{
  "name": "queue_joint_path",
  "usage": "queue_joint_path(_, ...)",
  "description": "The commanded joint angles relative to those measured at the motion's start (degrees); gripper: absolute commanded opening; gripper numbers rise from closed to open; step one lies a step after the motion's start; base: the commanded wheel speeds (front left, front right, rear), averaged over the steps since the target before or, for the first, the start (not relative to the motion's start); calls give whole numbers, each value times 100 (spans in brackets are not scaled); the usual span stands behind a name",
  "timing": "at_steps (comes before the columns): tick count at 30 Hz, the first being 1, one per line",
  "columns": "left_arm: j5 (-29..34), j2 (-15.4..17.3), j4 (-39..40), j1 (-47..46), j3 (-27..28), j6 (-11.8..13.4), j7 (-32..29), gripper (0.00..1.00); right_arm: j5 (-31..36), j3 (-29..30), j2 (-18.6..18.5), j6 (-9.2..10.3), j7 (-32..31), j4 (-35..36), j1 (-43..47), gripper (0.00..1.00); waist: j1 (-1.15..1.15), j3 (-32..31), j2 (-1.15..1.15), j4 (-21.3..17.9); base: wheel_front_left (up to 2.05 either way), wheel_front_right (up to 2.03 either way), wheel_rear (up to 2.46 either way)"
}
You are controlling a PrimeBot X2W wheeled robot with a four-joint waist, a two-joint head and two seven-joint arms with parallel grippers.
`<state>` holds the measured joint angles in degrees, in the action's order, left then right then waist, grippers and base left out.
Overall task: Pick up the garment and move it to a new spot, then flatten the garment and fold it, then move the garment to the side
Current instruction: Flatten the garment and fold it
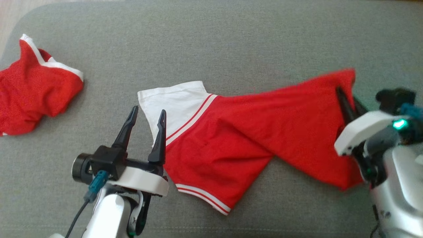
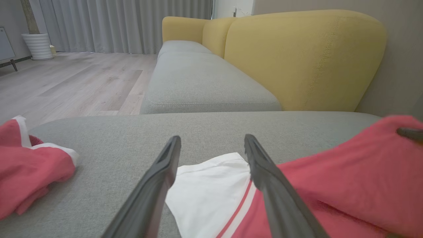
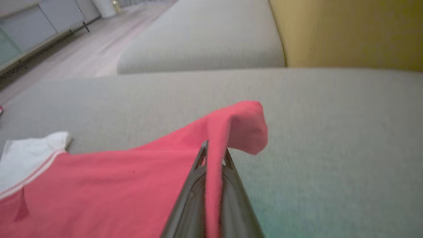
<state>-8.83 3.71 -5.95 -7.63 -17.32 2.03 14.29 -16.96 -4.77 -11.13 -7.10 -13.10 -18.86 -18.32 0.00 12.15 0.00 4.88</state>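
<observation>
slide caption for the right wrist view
Right gripper shut on a raised fold of the red garment on the grey cushion.

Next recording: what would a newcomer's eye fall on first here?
A red and white garment sprawls across the middle of the grey sofa cushion, its right end pinched in the shut right gripper. The open left gripper is poised at its white sleeve, and a second red garment lies crumpled at the far left.

Silver-white forearms (image 1: pixel 109 211), white wrist housings (image 1: pixel 142 181), long dark jaws; teal connector (image 1: pixel 98 180) w/ blk cable (image 1: pixel 77 218); green LED (image 1: pixel 400 124).
</observation>
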Motion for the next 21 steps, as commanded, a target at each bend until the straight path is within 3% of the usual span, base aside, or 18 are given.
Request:
queue_joint_path(1,-28,19,198,-226,215,30,70,100,29,-56,-66,-39,144,310,-243,0,0,-5,0,-18,0,0,0)
queue_joint_path(5,-14,15,226,-218,259,16,70,100,104,-99,12,-39,244,630,-130,0,0,-11,0,-79,0,0,0)
queue_joint_path(13,-11,-4,239,-192,269,1,70,100,178,-216,346,-39,-27,755,1079,0,0,-27,0,-153,0,0,0)
queue_joint_path(21,12,-3,248,-194,293,-36,71,100,537,-48,618,-39,327,821,1689,0,0,-9,0,-192,0,0,0)
